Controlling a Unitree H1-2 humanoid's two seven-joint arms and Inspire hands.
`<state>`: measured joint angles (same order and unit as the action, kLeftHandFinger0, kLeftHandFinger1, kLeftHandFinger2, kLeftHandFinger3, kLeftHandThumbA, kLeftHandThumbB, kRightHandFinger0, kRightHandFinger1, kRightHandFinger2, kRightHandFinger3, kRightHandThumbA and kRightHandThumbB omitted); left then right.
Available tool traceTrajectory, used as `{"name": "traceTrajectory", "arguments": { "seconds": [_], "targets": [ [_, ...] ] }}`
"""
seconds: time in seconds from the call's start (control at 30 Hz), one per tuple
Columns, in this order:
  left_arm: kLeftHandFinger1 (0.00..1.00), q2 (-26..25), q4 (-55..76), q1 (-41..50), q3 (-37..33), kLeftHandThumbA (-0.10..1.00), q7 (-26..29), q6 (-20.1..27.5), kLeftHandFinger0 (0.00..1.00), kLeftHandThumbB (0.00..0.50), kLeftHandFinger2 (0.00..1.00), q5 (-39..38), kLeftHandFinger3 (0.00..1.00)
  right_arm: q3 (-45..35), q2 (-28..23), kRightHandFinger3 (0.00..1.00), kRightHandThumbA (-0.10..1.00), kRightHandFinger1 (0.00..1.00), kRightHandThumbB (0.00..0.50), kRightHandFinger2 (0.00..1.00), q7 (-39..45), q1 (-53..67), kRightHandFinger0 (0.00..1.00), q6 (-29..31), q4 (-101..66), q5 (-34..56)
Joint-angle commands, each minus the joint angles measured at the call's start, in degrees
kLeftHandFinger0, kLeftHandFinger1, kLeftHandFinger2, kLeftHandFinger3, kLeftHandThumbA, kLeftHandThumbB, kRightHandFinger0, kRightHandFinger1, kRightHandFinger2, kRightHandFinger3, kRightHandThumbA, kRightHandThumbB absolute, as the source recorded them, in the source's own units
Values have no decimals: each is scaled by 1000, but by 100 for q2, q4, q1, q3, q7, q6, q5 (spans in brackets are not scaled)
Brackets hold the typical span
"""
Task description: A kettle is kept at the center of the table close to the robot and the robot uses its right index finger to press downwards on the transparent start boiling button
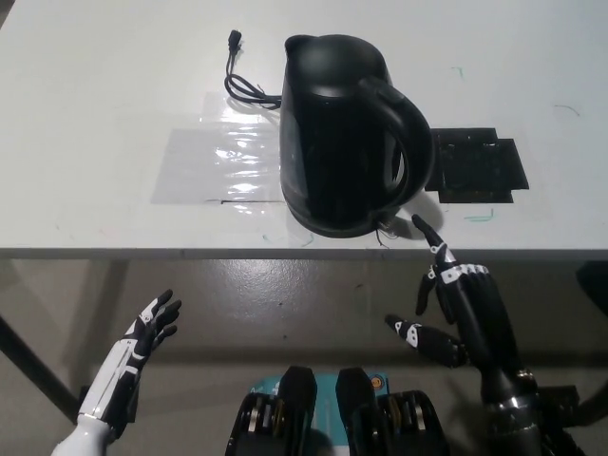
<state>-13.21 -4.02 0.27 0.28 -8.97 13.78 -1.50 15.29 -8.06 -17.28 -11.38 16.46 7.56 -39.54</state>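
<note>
right hand [459, 304]: black, raised from lower right, below the table's front edge; one finger is stretched up toward the kettle base, the rest are spread or loosely curled; nothing is held; fingertip is seen just beside the base, contact cannot be told.
left hand [142, 347]: white, at lower left, below table level, well apart from kettle; fingers are apart, nothing is held.
kettle [342, 133]: black, set upright at table centre, near the front edge; spout is pointed away from the robot, toward picture top-left; handle is turned to the right and toward the robot; long axis is vertical.
start button [388, 226]: small pale piece seen at the foot of the handle; state cannot be told.
writing: no brand or label can be read on the kettle.
cord [242, 84]: black, coiled behind-left of the kettle, plug end lying on the table.
clear sheet [220, 161]: glossy film laid flat left of the kettle, partly under it.
black mat [478, 167]: dark rectangle lying right of the kettle, just beside the handle.
table [95, 85]: white, faint green marks are seen near the mat.
</note>
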Motion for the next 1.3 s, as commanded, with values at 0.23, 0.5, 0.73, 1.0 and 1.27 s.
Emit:
{"name": "traceTrajectory", "arguments": {
  "seconds": [0.23, 0.5, 0.73, 1.0, 1.27],
  "targets": [
    [1000, -117, 141, -132, -15, 1000, -105, 238, 1000, 353, 1000, 5, 1000, 20, 31, 1000, 1000, 0, 242, 180, 188, -311, 0, -258, 206, -83],
    [1000, -127, 176, -123, 0, 1000, -123, 194, 1000, 353, 1000, -50, 1000, 69, 49, 1000, 1000, 0, 242, 38, 331, -453, 0, -469, 289, -122],
    [1000, -131, 177, -127, -5, 1000, -118, 225, 1000, 342, 1000, -35, 1000, 107, 66, 1000, 1000, 0, 240, 0, 334, -583, 0, -572, 454, -158],
    [1000, -147, 159, -147, 3, 1000, -137, 231, 1000, 336, 1000, -68, 1000, 174, 89, 1000, 1000, 0, 237, 0, 335, -813, 0, -689, 691, -220],
    [1000, -133, 185, -132, 13, 1000, -136, 203, 1000, 327, 1000, -69, 1000, 211, 97, 1000, 1000, 0, 239, 0, 348, -972, 0, -812, 964, -220]
  ]
}}
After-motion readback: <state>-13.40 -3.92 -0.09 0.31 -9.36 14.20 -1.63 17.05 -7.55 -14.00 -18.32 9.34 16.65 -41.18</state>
